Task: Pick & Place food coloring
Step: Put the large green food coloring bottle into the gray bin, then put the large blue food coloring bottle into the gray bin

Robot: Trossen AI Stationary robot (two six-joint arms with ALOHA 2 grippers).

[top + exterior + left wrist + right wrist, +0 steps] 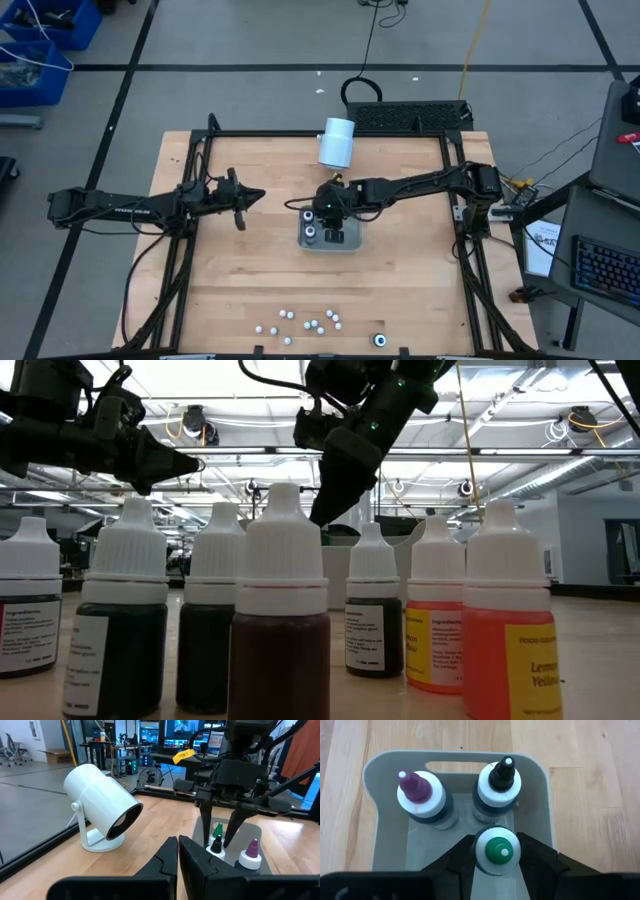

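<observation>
From above, the right claw (327, 205) is seen at the far edge of a grey tray (329, 243) near the middle of the surface (400, 290), but what sits between its fingers is hidden there. The right wrist view shows it: a green-tipped bottle (498, 851) stands in the tray (385, 820), flanked on both sides by the fingers (462, 855), though whether it is gripped or merely bracketed cannot be told. Two more bottles, purple-tipped (417, 795) and black-tipped (501, 780), stand just beyond it. The remaining food coloring bottles (305, 322) are scattered along the near edge, seen close up as white-capped dropper bottles (280, 620) only in the low view. The right arm is stretched in from the right edge, its claw pointed down. The left claw (240, 200) is held closed above the left half, level and facing the tray. A white lamp-like cylinder (102, 807) lies near the far edge.
</observation>
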